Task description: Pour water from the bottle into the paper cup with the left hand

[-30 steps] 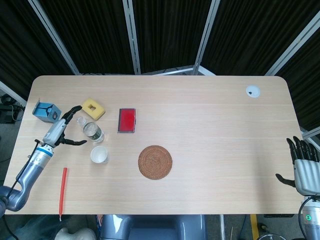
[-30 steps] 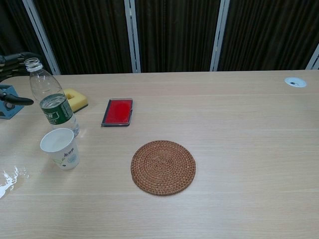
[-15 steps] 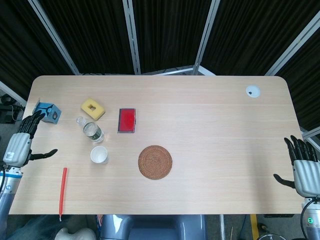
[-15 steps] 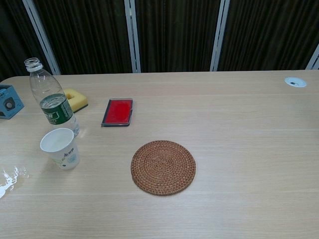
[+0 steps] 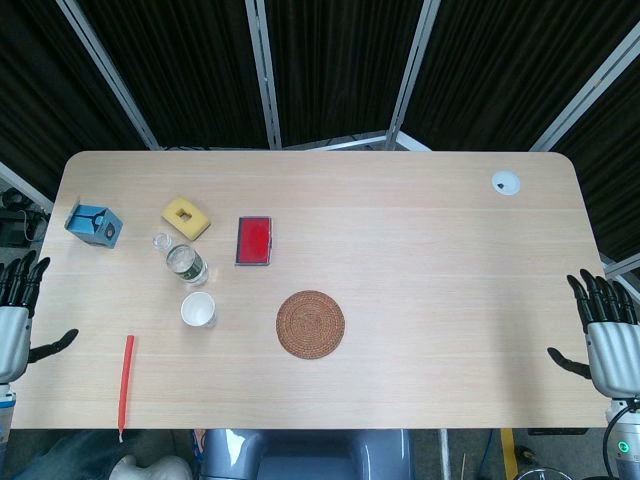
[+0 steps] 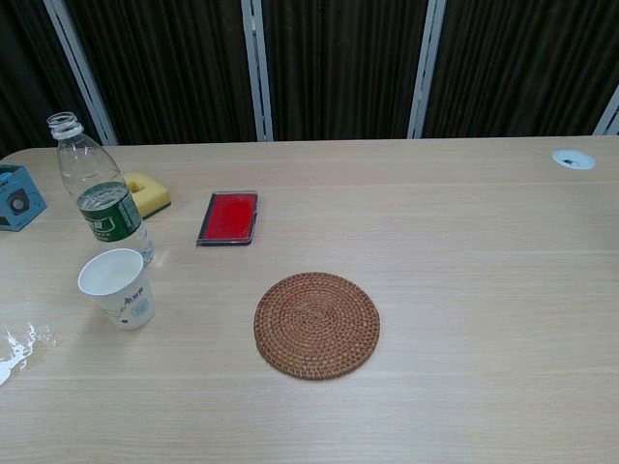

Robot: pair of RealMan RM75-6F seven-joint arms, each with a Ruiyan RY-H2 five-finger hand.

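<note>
Bottle (image 6: 100, 195) stands upright on the table (image 5: 420, 260) with its cap off and only a little water low down inside. The paper cup (image 6: 119, 288) sits just in front of it, close but not touching.

A second ago the left hand (image 5: 14, 325) was right beside the bottle with its fingers spread. Now it has pulled all the way back off the left edge of the table, fingers apart and holding nothing. The bottle and cup have not moved. To me that looks like the pouring is done, though I cannot see water inside the cup. The right hand (image 5: 603, 332) waits off the right edge, loose and empty too.

Counting: one bottle, one cup, one round woven mat (image 5: 310, 323), one flat red case (image 5: 254, 240), one yellow sponge block (image 5: 186, 217), one blue box (image 5: 92, 224), one red stick (image 5: 125, 382), and one small white disc (image 5: 506, 182) far away on the right.
</note>
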